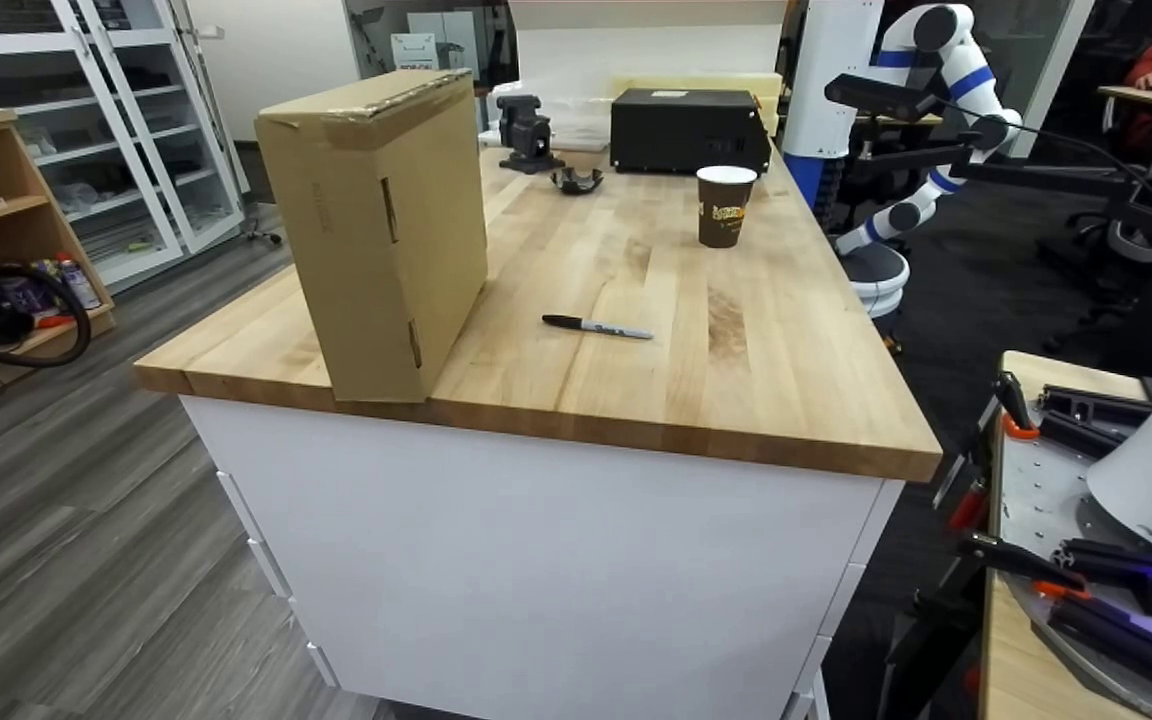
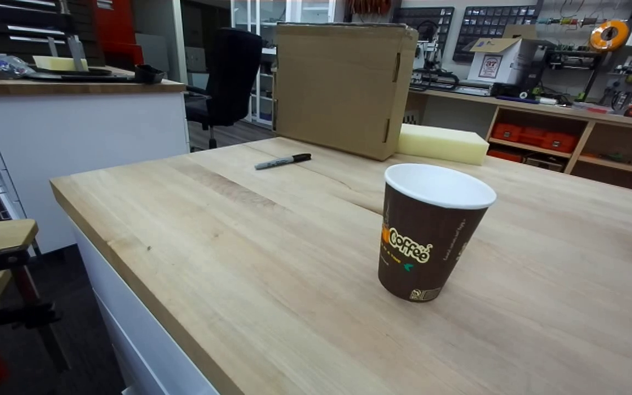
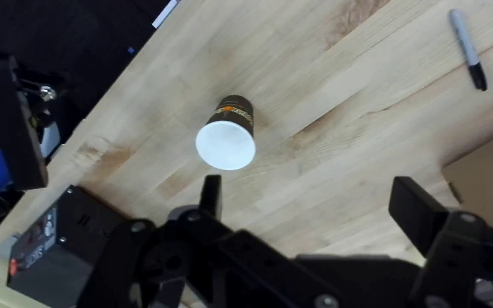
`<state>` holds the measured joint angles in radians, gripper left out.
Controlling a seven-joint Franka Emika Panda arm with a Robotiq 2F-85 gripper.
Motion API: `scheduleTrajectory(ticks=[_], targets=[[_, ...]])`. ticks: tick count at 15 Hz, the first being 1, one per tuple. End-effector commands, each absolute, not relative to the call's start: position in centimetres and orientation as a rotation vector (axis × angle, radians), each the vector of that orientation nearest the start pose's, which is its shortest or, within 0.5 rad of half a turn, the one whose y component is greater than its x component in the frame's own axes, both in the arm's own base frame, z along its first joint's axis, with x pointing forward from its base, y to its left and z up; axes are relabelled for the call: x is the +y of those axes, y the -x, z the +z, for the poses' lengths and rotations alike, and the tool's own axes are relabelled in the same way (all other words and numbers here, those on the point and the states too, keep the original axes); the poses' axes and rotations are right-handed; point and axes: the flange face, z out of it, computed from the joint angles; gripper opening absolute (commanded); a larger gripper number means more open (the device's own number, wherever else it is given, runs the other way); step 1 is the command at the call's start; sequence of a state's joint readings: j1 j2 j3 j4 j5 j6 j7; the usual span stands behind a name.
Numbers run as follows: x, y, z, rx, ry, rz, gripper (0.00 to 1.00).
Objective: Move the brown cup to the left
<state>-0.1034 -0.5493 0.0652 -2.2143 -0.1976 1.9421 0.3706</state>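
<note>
The claw [image 3: 308, 197] gapes wide, holding nothing. That brown cup [image 2: 432, 236] looks papery: light, easily dented. I'd grip its sides gently, about halfway up.

Brown cup [image 2: 431, 241] on a wooden worktop [image 2: 228, 247], in an exterior view. The cup stands upright, white rim uppermost, the word "Coffee" lettered on its side. Behind it, toward the left, a capped marker [image 2: 283, 161] lies well apart. Farther back stands a cardboard box [image 2: 340, 90], with a pale-yellow block [image 2: 442, 144] beside it; beyond the worktop, a black office chair [image 2: 231, 71].
</note>
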Motion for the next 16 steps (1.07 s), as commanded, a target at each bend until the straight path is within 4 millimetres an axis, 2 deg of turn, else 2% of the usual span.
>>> scheduleTrajectory(ticks=[1, 3, 5, 9, 14, 16], targets=[[-8.4, -41.7, 61.6, 0.745, 3.129, -0.474, 1.0], [-10.7, -43.4, 60.0, 0.785, 3.033, -0.436, 1.0], [-11.8, -45.6, 57.7, 0.776, 2.94, -0.392, 1.0], [-12.0, -50.3, 51.7, 0.755, 2.832, -0.281, 1.0], [-13.2, -52.9, 43.4, 0.825, 2.921, -0.116, 1.0], [-13.6, -53.7, 40.8, 0.844, 2.928, -0.103, 1.0]])
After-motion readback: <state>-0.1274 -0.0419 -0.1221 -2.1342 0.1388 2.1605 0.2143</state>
